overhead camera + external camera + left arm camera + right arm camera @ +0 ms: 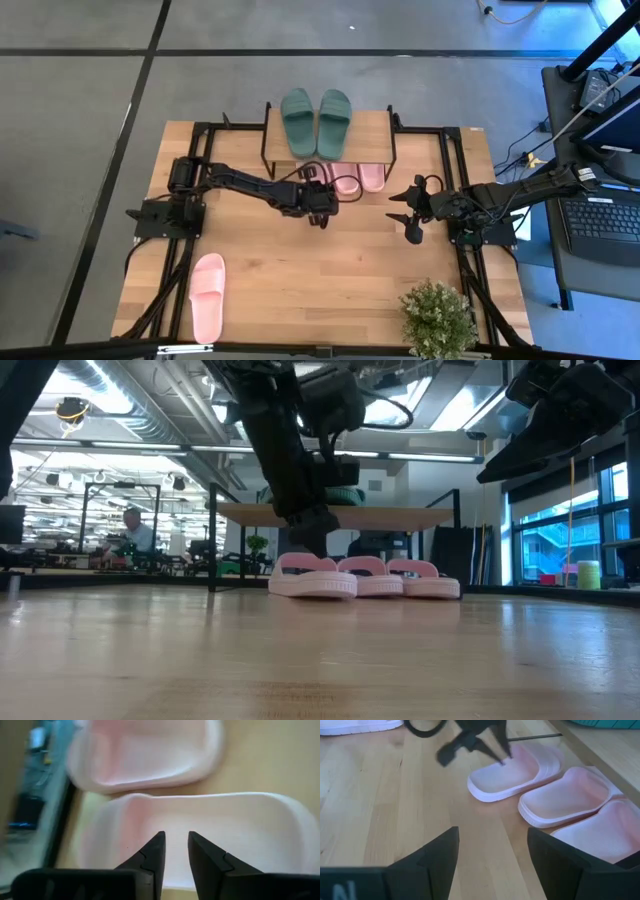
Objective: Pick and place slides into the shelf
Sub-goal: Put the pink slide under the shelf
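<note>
The shelf (372, 138) stands at the table's far side with two dark green slides (316, 120) on its plank. Three pink slides (370, 578) lie side by side on the table beneath it. My left gripper (176, 837) points down over the footbed of the leftmost one (512, 772), which sticks out nearer than the others; its fingers are a narrow gap apart. My right gripper (492, 845) hovers open to the right of the shelf (406, 215), touching nothing. A fourth pink slide (208, 295) lies sole-down near the table's front left corner. My left gripper comes from above with its fingertips (504, 759) low over the footbed (225, 835) of the leftmost pink slide under the shelf. I cannot tell whether they touch it. Nothing sits between the fingers, and the slide lies flat on the table.
A potted plant (437, 318) stands at the table's near right edge. A laptop (600, 215) sits on a stand beyond the right edge. The shelf's thin black legs (266, 160) flank the slides. Bare wood spreads across the table's middle (320, 280).
</note>
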Robot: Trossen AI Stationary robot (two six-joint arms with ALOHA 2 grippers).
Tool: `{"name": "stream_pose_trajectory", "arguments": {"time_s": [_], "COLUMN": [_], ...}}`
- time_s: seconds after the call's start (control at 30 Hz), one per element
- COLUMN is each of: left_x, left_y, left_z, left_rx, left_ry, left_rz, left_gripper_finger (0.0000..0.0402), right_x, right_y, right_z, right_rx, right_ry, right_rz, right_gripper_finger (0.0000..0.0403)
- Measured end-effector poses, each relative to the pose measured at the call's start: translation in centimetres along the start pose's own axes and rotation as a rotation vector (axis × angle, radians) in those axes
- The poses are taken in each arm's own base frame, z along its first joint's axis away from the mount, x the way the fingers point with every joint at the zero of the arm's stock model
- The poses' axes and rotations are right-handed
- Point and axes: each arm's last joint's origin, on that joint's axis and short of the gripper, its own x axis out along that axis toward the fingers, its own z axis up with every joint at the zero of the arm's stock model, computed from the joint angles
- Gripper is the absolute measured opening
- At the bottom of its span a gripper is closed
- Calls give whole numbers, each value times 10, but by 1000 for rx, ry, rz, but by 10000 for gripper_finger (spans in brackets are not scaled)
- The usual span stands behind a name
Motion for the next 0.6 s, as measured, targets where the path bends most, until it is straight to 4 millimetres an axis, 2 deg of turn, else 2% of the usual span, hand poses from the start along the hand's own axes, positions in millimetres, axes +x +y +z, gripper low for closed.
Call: {"name": "stream_pose_trajectory", "arguments": {"time_s": [0.23,0.33,0.47,0.6], "left_x": [-21,-32,-44,-48], "left_y": [-21,-33,-48,-54], "left_z": [6,9,11,15], "left_rx": [29,44,51,0], "left_ry": [-31,-55,-92,-124], "left_rz": [-117,-223,-399,-466], "left_gripper_finger": [122,136,143,143], "right_x": [0,0,0,0], "right_y": [0,0,-1,-1], "right_z": [0,-2,-3,-4], "right_rx": [-1,-6,4,6], "right_ry": [3,16,34,39], "right_rz": [0,-4,-8,-10], "right_gripper_finger": [236,236,236,236]}}
